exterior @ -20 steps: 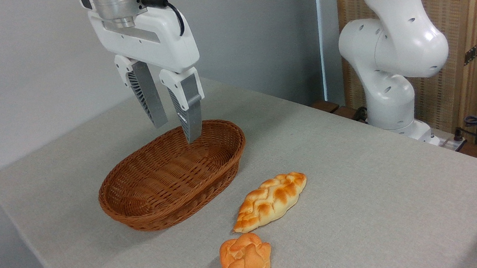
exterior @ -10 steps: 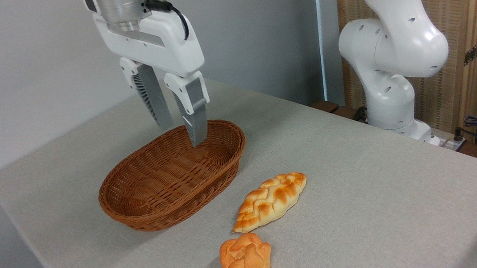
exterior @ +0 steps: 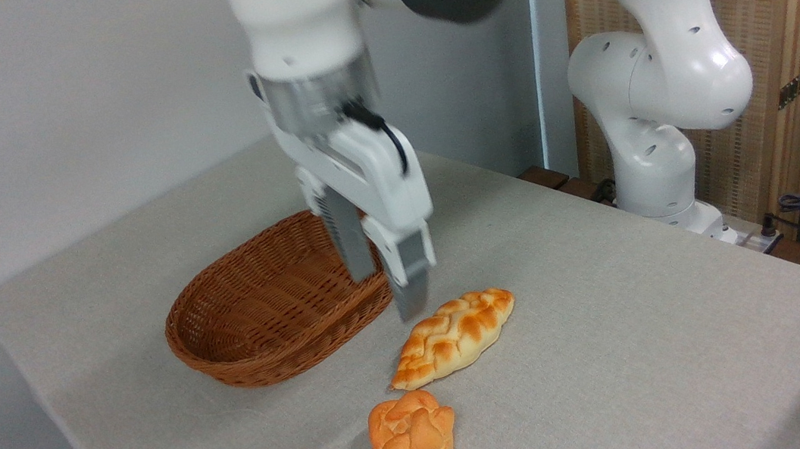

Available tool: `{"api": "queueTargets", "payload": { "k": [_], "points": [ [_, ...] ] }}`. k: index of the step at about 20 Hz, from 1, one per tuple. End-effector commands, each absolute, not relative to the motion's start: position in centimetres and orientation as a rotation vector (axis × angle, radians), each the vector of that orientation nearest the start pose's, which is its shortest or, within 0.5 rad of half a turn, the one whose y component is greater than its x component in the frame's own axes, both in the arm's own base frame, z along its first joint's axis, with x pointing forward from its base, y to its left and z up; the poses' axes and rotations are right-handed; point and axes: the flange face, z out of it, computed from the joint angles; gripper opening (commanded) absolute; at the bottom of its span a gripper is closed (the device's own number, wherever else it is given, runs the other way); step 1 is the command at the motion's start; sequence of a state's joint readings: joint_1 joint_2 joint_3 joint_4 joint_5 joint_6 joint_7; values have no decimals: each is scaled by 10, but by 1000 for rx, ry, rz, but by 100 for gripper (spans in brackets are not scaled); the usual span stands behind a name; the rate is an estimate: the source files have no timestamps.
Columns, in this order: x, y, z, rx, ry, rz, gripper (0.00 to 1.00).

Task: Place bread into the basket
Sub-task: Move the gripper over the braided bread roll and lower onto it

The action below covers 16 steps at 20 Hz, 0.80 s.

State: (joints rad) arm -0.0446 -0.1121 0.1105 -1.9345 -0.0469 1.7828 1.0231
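You are at the approach: the gripper (exterior: 389,287) hangs empty, jaws fully spread, just left of the bread (exterior: 453,337), which lies on the worktop (exterior: 610,321) beside the basket (exterior: 265,309). Next, center over the loaf and descend.

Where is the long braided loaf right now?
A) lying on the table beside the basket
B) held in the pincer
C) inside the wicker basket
A: the pale yellow braided loaf lies on the grey table, outside the reddish-brown wicker basket; the pincer hangs empty above.
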Motion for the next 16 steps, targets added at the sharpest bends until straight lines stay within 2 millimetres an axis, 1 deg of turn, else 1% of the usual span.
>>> {"api": "queueTargets", "payload": {
  "k": [1, 3, 5, 9, 12, 16],
  "points": [
    [491, 33, 509, -2849, 1523, 12, 100],
    [487, 33, 500, -2860, 1523, 37, 100],
    [481, 30, 487, -2868, 1532, 65, 100],
    [469, 25, 460, -2868, 1535, 64, 100],
    [466, 20, 446, -2862, 1545, 73, 100],
    [462, 13, 422, -2849, 1552, 60, 100]
  ]
}}
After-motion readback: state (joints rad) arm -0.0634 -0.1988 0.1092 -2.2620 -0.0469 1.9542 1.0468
